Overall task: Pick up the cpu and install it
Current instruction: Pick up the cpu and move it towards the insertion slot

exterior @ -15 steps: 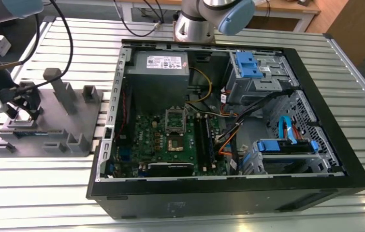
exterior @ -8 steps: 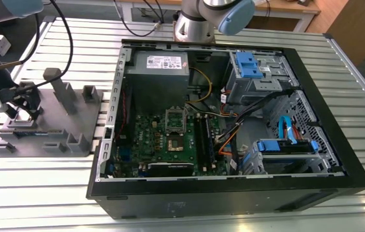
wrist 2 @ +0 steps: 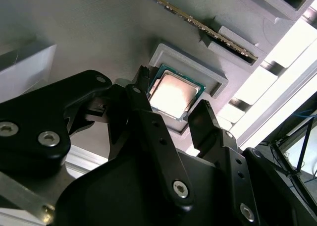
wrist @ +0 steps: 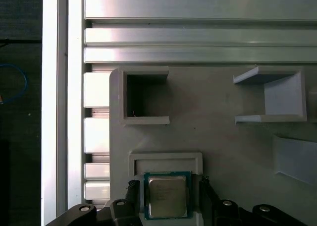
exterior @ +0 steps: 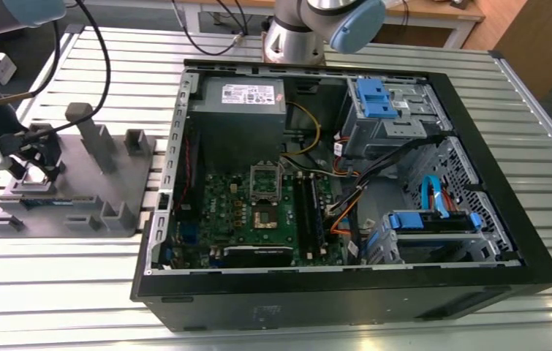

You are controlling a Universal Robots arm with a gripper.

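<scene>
exterior view, gripper (exterior: 33, 164) over the grey fixture (exterior: 110, 194) at the exterior view's left, pc case (exterior: 354, 183) beside it, first wrist view, fingers (wrist: 132, 191) apart straddling the cpu (wrist: 167, 195) in its fixture pocket, second wrist view, cpu between them, unclamped

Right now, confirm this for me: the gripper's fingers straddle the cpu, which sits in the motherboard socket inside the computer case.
Wrong on the place. The fingers of the gripper do straddle the cpu, but it lies in a square pocket of the grey fixture, not in the motherboard socket; the first wrist view shows it.
</scene>
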